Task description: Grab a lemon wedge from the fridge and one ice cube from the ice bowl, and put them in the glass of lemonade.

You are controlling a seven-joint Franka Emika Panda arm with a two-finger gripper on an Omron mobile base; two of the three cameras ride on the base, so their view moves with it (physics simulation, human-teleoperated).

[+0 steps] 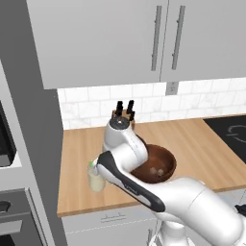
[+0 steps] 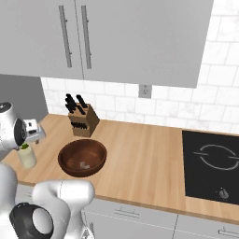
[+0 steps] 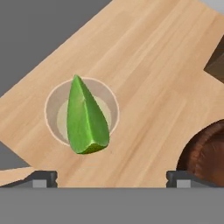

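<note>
A bright green lemon wedge point(image 3: 85, 120) lies on its side across the mouth of the glass of lemonade point(image 3: 52, 109), free of my fingers. My gripper point(image 3: 111, 177) hangs just above it, open, with its fingertips far apart on either side. The glass point(image 2: 27, 157) stands near the counter's left end, with the wedge point(image 2: 24, 146) at its rim; the left base view shows the glass point(image 1: 96, 180) beside my arm. Right of it sits the dark-brown ice bowl point(image 2: 81, 158) with pale ice cubes point(image 2: 84, 165) inside. The fridge is out of view.
A knife block point(image 2: 81, 119) stands against the tiled wall behind the bowl. A black cooktop point(image 2: 212, 163) is set into the counter's right end. Pale wall cabinets point(image 2: 116, 37) hang overhead. A tall grey cabinet point(image 1: 29, 144) bounds the counter's left end.
</note>
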